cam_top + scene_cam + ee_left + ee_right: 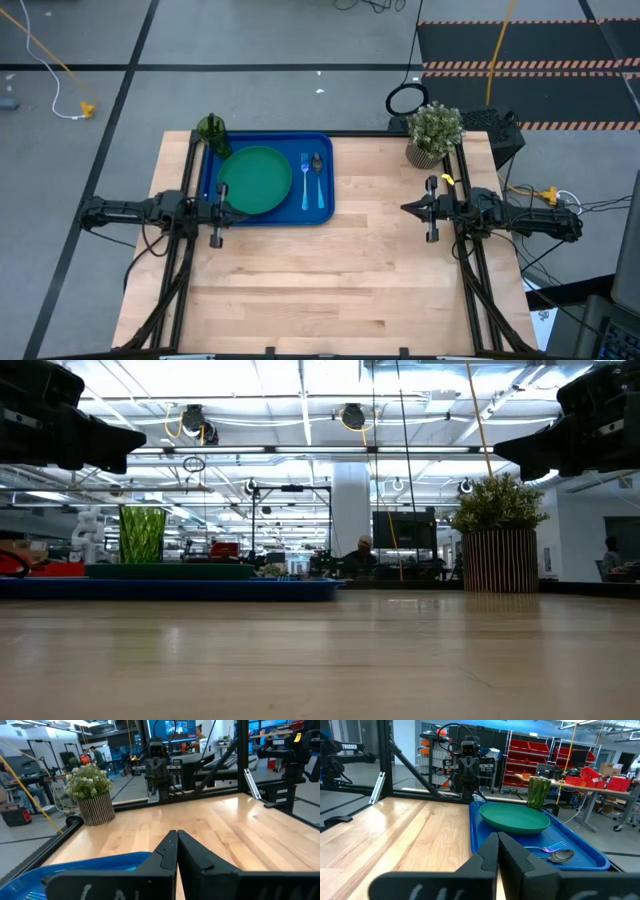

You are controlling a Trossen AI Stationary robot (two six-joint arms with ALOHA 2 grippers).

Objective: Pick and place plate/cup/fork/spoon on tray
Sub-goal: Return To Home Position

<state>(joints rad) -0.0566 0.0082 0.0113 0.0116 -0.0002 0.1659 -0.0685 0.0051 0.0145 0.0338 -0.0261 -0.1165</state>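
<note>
Pale wooden table (340, 270) in a big, brightly lit workshop, red bins on shelving behind, a potted plant (434, 133) at the far right corner and a person seated at screens beyond. Both arms hang above the boards, the left gripper (226, 208) over the near edge of the blue tray (325, 212) and the right gripper (408, 209) well apart over bare wood, each with fingers pressed together and carrying nothing. On that one tray: one green plate (255, 181), one fork (304, 178) and one spoon (317, 176) side by side beside it, and one cup (213, 132) at the far left corner.
</note>
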